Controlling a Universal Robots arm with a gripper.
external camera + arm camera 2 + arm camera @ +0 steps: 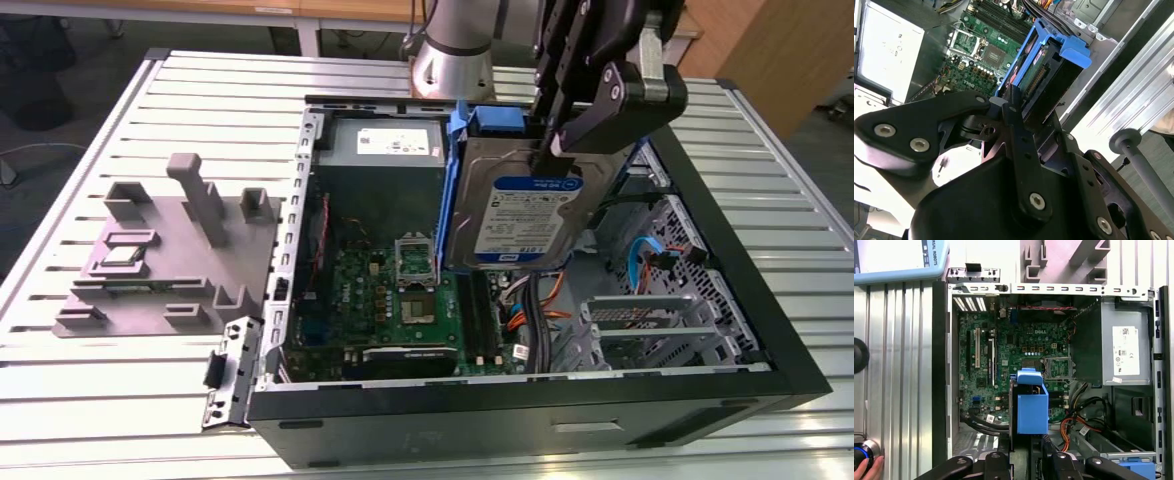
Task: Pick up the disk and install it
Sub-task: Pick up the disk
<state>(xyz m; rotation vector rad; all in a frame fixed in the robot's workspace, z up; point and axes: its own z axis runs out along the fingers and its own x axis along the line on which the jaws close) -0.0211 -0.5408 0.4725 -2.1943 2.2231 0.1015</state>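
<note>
The disk (518, 215) is a silver-grey hard drive with a blue-and-white label and blue side rails. It hangs upright over the open computer case (747, 300), above the motherboard. My gripper (550, 145) is shut on its upper end, one black finger on each flat face. In the second wrist view, the disk (1051, 65) sticks out past my gripper (1034, 117), blue rail end foremost. In the first wrist view, the disk (1031, 407) is seen end-on, hanging from my gripper (1028, 460) over the board.
A grey power supply box (387, 145) with a white sticker sits at the case's far end. The metal drive cage (654, 320) and loose cables lie on the exterior view's right. A grey fixture block (160, 260) stands on the table. A hand (866, 470) rests by a button.
</note>
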